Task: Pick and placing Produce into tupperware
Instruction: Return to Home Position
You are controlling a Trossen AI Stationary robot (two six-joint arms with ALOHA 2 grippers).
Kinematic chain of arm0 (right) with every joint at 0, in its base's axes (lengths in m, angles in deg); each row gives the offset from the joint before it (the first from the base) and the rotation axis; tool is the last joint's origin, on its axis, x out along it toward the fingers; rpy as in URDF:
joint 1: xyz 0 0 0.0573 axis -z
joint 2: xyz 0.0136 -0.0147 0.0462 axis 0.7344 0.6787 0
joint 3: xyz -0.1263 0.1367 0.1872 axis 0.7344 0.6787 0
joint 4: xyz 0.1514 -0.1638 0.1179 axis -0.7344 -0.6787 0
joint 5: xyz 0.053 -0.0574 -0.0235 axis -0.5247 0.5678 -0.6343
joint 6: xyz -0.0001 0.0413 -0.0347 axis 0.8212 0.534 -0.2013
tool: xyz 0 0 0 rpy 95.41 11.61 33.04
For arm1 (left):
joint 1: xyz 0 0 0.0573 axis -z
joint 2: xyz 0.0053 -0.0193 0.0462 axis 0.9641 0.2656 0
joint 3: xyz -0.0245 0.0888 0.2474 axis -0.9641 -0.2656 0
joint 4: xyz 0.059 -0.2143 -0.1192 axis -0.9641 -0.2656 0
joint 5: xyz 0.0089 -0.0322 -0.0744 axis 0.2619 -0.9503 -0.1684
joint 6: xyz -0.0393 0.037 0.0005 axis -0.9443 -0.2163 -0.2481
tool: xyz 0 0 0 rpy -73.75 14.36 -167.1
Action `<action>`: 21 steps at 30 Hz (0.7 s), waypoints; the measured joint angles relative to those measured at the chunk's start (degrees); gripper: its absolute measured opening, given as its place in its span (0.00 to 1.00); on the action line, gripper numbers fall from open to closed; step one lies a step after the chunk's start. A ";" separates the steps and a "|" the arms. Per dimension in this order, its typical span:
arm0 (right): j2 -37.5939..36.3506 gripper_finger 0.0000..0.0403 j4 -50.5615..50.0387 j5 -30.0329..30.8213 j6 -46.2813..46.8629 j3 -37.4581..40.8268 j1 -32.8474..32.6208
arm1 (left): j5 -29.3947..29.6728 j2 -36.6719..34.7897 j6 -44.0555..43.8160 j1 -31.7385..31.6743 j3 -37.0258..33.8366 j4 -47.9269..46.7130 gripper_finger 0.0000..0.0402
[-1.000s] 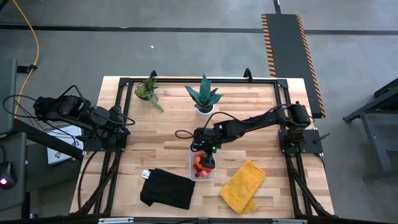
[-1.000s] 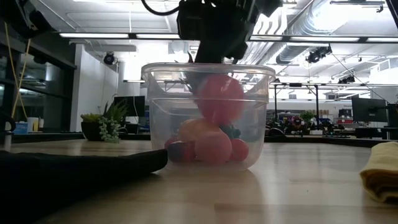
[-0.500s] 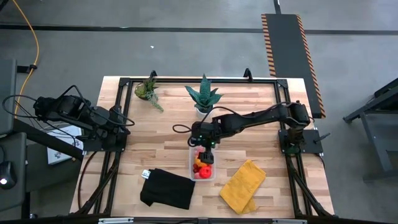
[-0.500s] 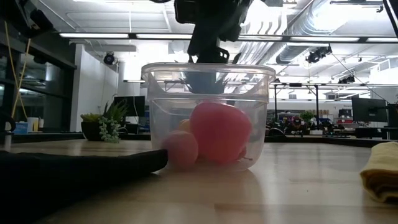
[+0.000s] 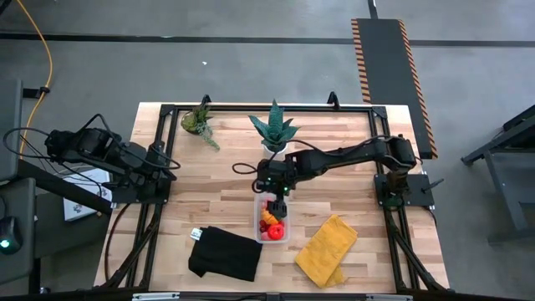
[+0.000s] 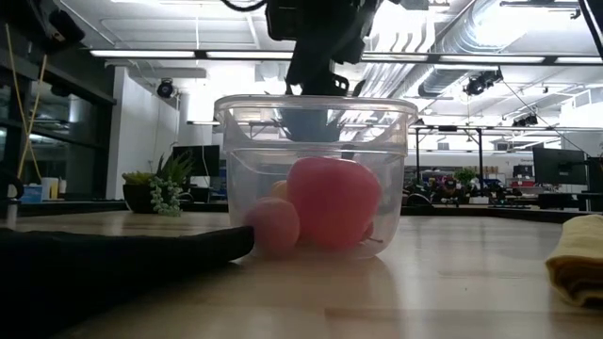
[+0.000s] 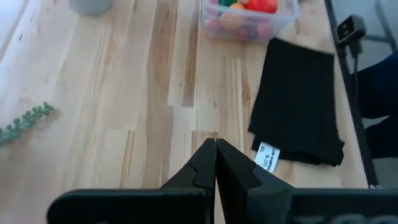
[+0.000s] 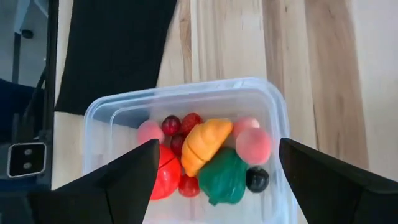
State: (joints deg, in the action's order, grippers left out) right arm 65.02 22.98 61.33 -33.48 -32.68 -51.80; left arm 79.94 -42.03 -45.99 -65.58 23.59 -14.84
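The clear tupperware (image 5: 272, 220) stands near the table's middle, toward the near edge. It holds the toy produce (image 8: 208, 158): red, orange, green, pink and dark red pieces lying on its floor. A big pink fruit (image 6: 334, 201) rests against its near wall. My right gripper (image 5: 277, 192) hangs open just above the container's far end (image 6: 318, 56), its fingers (image 8: 127, 180) spread wide over the produce, touching nothing. My left gripper (image 7: 216, 149) is shut and parked at the table's left edge (image 5: 163, 167).
A black cloth (image 5: 224, 255) lies left of the container, almost against it (image 6: 113, 250). A yellow cloth (image 5: 328, 249) lies to its right. Two potted plants (image 5: 274, 130) (image 5: 199, 121) stand along the far edge. Bare wood lies between the left arm and the container.
My right gripper has risen out of the container and drawn a little toward the far edge. The pink fruit that was up under the gripper inside the container has fallen and now lies on the container's floor, in front of the other pieces.
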 joint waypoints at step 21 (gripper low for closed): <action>-0.04 0.45 -16.55 10.41 -9.70 -29.09 4.32 | 7.61 -10.58 20.75 0.02 1.36 29.68 0.00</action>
State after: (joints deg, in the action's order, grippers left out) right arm 64.98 6.43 71.74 -43.18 -61.77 -47.49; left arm 87.55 -52.60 -25.24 -65.56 24.95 14.84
